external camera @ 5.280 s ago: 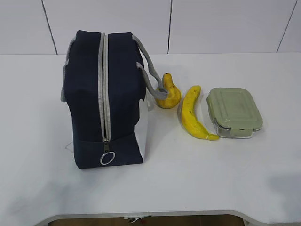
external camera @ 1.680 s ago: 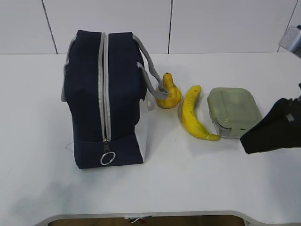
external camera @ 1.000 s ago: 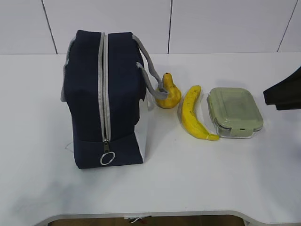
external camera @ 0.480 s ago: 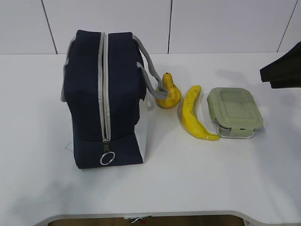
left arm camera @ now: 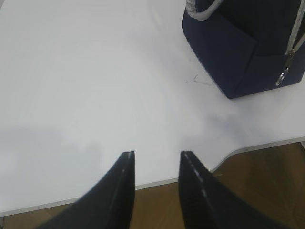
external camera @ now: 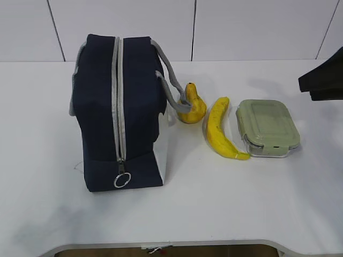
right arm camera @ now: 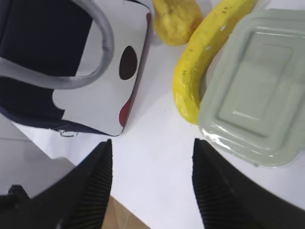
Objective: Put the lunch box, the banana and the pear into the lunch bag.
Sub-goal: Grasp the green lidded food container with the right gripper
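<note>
We note nothing packed: lunch bag [external camera: 119, 112] zipped shut; pear [external camera: 191, 107], banana [external camera: 219, 132], lunch box [external camera: 267, 128] lie beside it on the counter [external camera: 214, 198]. Both grippers, left gripper [left arm camera: 156, 164] and right gripper [right arm camera: 151, 157], gape empty.

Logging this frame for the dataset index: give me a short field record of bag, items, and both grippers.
lunch bag: standing on the table, zipper closed, ring pull at the near end
pear: on the table beside the bag's white side panel
banana: on the table between pear and lunch box
lunch box: on the table, lid on, right of the banana
left gripper: open, empty, above the table's near edge
right gripper: open, empty, above the table right of the lunch box
items in bag: none
</note>
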